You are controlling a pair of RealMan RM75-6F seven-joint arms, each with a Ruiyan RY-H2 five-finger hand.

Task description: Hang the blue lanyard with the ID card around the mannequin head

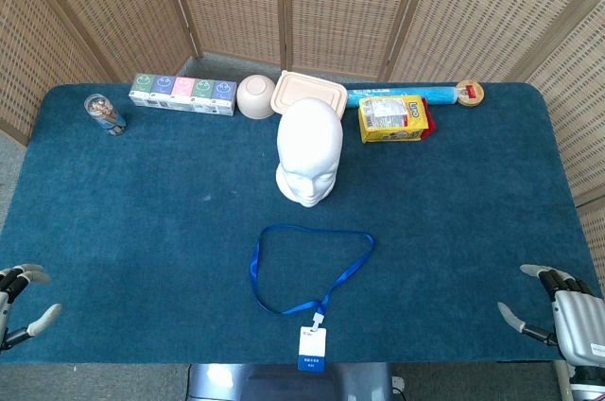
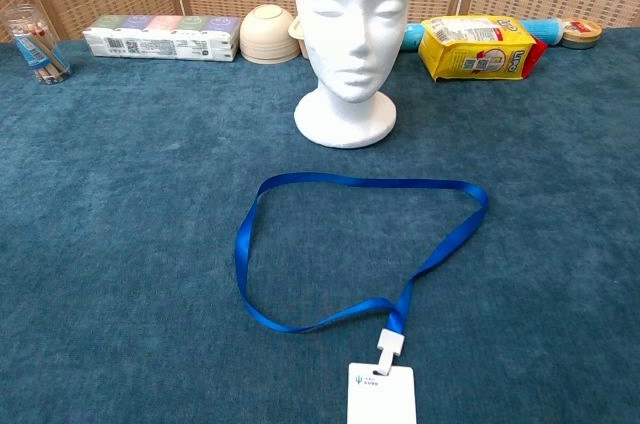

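A white foam mannequin head [image 1: 309, 150] [image 2: 350, 29] stands upright in the middle of the blue table, facing me. In front of it the blue lanyard [image 1: 284, 234] [image 2: 330, 182] lies flat in an open loop. Its clip leads to the white ID card [image 1: 312, 349] [image 2: 381, 394] at the table's near edge. My left hand [image 1: 21, 304] sits at the near left corner with fingers apart, holding nothing. My right hand [image 1: 558, 308] sits at the near right corner, also with fingers spread and empty. Both hands are far from the lanyard and show only in the head view.
Along the back edge stand a clear cup [image 1: 104, 114], a row of small cartons [image 1: 182, 94], a beige bowl [image 1: 255, 96], a pink lidded box [image 1: 309, 91], a yellow snack bag [image 1: 392, 118], a blue roll [image 1: 402, 94] and a tape reel [image 1: 469, 92]. Wicker screens [image 1: 331, 4] enclose the table.
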